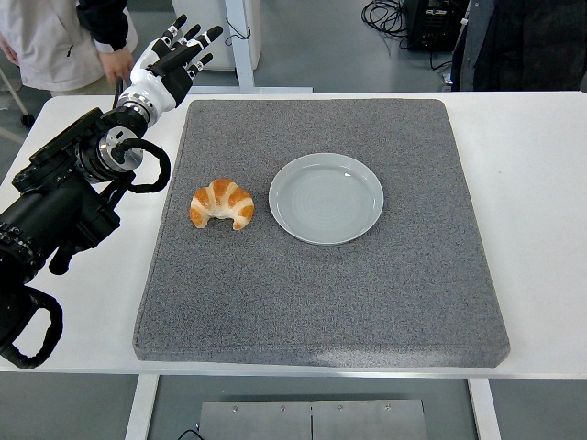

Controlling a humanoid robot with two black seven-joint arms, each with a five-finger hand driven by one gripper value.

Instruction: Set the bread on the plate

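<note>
On the grey mat [321, 302], bread [222, 203] lies just left of the empty plate [326, 198]. My left hand [174, 60] hovers far-left, fingers spread, holding nothing; next I must reach and grasp.

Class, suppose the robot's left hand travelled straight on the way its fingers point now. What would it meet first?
Probably nothing on the table: the left hand points up and away, beyond the mat's far-left corner, not toward the croissant. Depth is unclear.
</note>
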